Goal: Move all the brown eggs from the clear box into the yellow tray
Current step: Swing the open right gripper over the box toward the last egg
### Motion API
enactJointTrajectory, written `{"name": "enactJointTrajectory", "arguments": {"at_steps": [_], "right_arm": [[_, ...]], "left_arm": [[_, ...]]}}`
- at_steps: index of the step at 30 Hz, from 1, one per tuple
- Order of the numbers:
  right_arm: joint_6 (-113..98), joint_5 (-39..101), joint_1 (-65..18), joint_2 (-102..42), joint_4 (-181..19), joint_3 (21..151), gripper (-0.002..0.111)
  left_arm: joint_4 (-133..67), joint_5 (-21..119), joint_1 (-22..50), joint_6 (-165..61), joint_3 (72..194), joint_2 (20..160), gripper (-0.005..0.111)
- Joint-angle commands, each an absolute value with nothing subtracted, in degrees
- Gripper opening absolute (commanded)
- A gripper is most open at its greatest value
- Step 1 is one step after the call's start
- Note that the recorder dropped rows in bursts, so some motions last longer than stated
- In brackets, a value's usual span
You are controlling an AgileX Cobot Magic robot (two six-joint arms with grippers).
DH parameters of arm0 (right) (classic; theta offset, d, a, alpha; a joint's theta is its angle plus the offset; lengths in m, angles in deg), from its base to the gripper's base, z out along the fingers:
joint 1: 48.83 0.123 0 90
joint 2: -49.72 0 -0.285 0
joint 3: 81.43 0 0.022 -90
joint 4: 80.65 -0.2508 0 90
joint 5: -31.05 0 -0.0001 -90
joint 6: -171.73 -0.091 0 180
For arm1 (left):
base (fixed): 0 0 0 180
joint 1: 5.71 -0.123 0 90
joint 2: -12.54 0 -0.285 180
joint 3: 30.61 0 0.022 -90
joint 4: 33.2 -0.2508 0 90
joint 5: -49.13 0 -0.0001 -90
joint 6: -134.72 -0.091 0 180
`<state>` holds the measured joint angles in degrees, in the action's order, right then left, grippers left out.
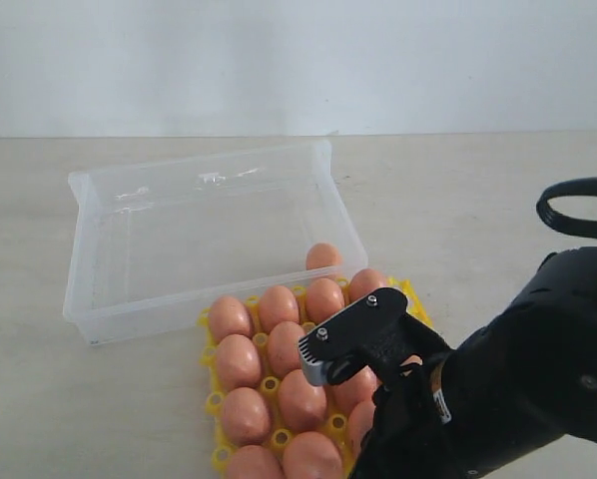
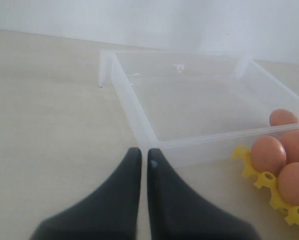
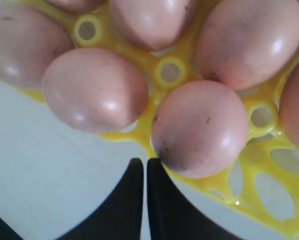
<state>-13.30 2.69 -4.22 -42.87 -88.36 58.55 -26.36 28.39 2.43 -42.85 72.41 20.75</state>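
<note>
We see a pale table (image 1: pixel 478 200) in front of a white wall (image 1: pixel 298 60). On the table stands the box (image 1: pixel 209 299), clear and shallow with a flared rim. Just beside its near side lies the tray (image 1: pixel 216 404), bright yellow, with round pegs between its cups.

The eggs (image 1: pixel 279 307), orange-brown and all alike, stand in rows on the tray, one to a cup. The tray's near part runs out of the exterior view, and the right arm covers some of it.

A lone egg (image 1: pixel 323 256) shows at the box's near right corner, just beyond the tray's far row. It seems to lie inside the box against the wall, but we cannot be sure.

The right gripper (image 3: pixel 141 162) hangs low over the tray's edge. Its two dark fingers are pressed together with nothing between them, the tips just beside an egg in an outer cup.

The left gripper (image 2: pixel 142 151) is out of the exterior view. Its wrist view shows its fingers pressed together too, holding nothing, above bare table just outside a corner of the box.
</note>
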Motion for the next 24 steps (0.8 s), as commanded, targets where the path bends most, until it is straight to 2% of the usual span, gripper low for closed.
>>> {"name": "enactJointTrajectory", "arguments": {"at_steps": [1, 7, 12, 17, 24], "right_arm": [[-16.90, 4.27, -4.30, -42.89, -83.39, 58.58, 0.000], [-21.08, 1.53, -4.30, -42.26, -80.18, 58.58, 0.000], [-20.98, -1.89, -4.30, -35.82, -80.65, 60.87, 0.000], [-21.20, 1.38, -4.30, -27.77, -75.08, 66.85, 0.000], [-21.20, 3.80, -4.30, -27.96, -71.13, 70.93, 0.000]], "left_arm": [[-26.60, 28.82, 2.56, -43.09, 72.18, 21.00, 0.004], [-26.60, 28.82, 2.56, -43.09, 72.18, 21.00, 0.004], [-26.60, 28.82, 2.56, -43.09, 72.18, 21.00, 0.004], [-26.60, 28.82, 2.56, -43.09, 72.18, 21.00, 0.004], [-26.60, 28.82, 2.56, -43.09, 72.18, 21.00, 0.004]]}}
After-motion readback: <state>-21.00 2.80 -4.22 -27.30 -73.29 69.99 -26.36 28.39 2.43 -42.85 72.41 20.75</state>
